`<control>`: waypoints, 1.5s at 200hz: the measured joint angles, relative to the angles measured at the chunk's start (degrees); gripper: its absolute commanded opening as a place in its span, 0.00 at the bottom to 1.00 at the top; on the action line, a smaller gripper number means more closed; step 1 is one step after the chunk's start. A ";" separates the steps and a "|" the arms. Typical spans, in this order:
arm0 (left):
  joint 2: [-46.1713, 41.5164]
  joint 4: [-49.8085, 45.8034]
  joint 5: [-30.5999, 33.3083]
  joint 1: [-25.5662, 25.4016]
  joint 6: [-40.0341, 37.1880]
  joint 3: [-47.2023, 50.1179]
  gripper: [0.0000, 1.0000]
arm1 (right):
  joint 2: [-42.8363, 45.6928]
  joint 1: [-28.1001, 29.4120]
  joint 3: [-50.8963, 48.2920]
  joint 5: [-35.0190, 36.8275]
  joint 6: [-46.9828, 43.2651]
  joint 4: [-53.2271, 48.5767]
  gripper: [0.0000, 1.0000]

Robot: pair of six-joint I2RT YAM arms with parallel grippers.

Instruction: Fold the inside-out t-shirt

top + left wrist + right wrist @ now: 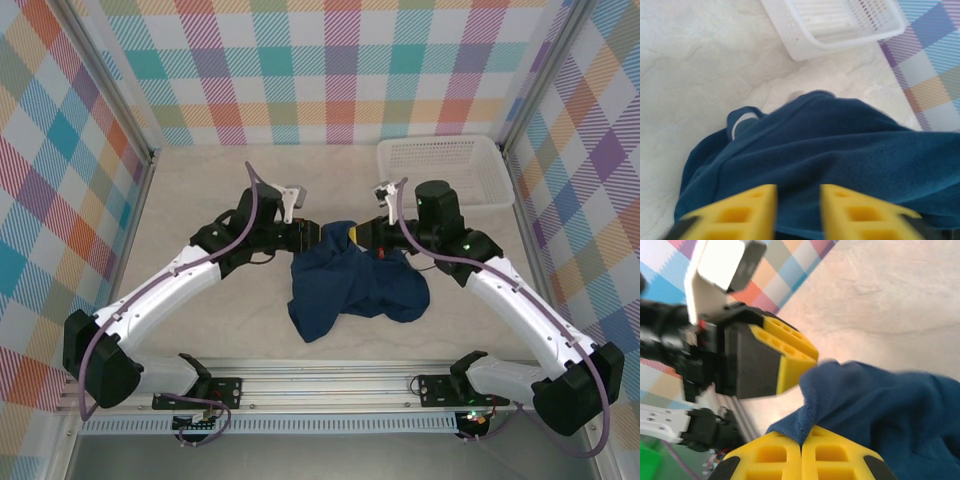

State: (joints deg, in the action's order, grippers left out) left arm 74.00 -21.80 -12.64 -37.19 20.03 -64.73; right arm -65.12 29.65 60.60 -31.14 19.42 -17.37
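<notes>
My right claw (802, 440) is closed, pinching the t-shirt (350, 285) edge. My left claw (798, 195) is narrowly parted, and I cannot tell its hold. Tugging could slip that thin pinch.

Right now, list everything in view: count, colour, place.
t-shirt: one, dark navy, bunched mid-table between the grippers
basket: one, white, far right corner
table: one, pale cream, under it all
walls: three, pastel plaid, around the table
rail: one, silver, near edge
left gripper: one, yellow fingers apart, cloth between; grip unclear
right gripper: one, yellow fingers shut on the t-shirt's edge
</notes>
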 measured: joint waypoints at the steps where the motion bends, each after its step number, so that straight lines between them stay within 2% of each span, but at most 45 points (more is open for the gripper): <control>1: -0.13 0.09 -0.09 0.00 0.09 0.17 0.46 | 0.00 -0.07 0.00 -0.13 0.15 0.07 0.00; 17: -3.69 4.24 -2.73 0.00 0.28 5.79 0.54 | -0.50 -1.25 0.00 -3.28 4.02 2.86 0.00; 35: -7.19 7.93 -5.81 -0.28 0.33 11.06 0.57 | -1.79 -2.16 0.07 -6.23 7.93 5.79 0.00; 73: -7.76 13.33 -9.44 -2.67 -0.35 12.68 0.59 | -4.02 -2.95 1.44 -9.86 14.14 8.79 0.00; 90: -6.95 14.58 -9.86 -3.52 -1.18 11.85 0.56 | -4.07 -3.15 2.27 -10.95 15.96 9.38 0.00; 103: -5.49 14.84 -9.81 -3.63 -1.99 10.47 0.49 | -4.07 -3.30 2.82 -11.76 16.92 10.03 0.00; 122: -2.75 14.93 -9.57 -3.63 -3.06 8.17 0.28 | -4.07 -3.43 3.28 -12.46 17.73 10.47 0.00; 153: -1.57 14.86 -9.27 -3.61 -4.11 6.91 0.00 | -4.04 -4.68 5.35 -11.76 15.82 6.23 0.00; 172: -3.21 14.93 -10.16 -3.10 -4.07 6.91 0.00 | -3.69 -7.10 7.39 -10.43 12.90 2.12 0.00; 196: -7.45 16.98 -14.27 -1.92 -2.43 6.93 0.00 | -3.56 -9.22 10.10 -5.84 8.33 -4.09 0.00; 249: -9.77 20.74 -22.45 -0.52 0.11 6.93 0.00 | -3.82 -9.16 11.02 -0.76 1.53 -11.98 0.00; 274: -9.70 20.33 -21.64 0.76 0.33 6.93 0.01 | -3.91 -9.22 11.41 -2.08 0.13 -13.46 0.00; 300: -9.29 16.09 -13.68 1.64 0.11 6.62 0.09 | -3.78 -10.23 12.33 -6.54 -0.24 -13.60 0.00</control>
State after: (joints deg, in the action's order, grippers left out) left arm 64.71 -5.72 -26.33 -35.55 20.14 -58.11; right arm -68.90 19.42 72.93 -37.67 19.18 -30.96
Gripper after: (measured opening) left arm 0.054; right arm 0.047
